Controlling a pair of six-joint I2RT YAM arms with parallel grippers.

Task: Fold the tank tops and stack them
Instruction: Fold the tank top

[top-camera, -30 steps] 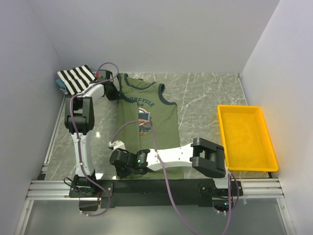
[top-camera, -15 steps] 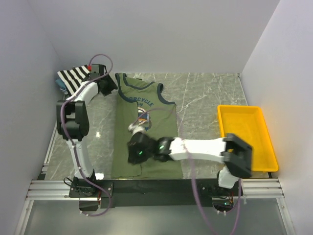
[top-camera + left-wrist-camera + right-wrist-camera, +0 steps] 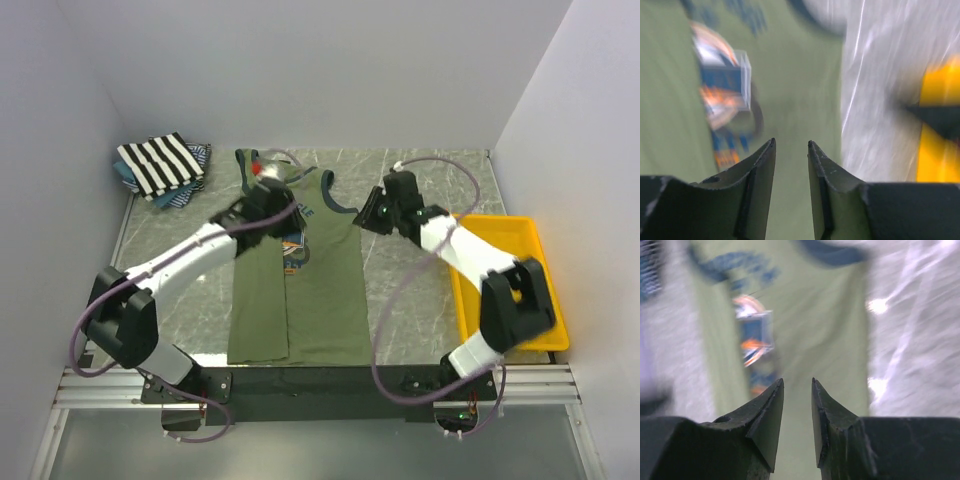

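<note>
- Your left gripper (image 3: 791, 144) is over the olive tank top's (image 3: 325, 290) chest, fingers narrow, empty.
- Right gripper (image 3: 797, 382) is by its right edge, narrow, empty too.
- Striped tank top (image 3: 160, 162) is off its far-left corner.

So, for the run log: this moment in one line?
olive tank top flat, left side folded in | left gripper open, empty, over chest | right gripper open, empty, near right edge

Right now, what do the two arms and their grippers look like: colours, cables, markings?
Both arms have white links with bulky black joints. A loose mauve cable loops along the left arm and the right arm. A small red spot shows near the left wrist. The left gripper and right gripper have dark, wedge-shaped fingers tapering to tips.
</note>
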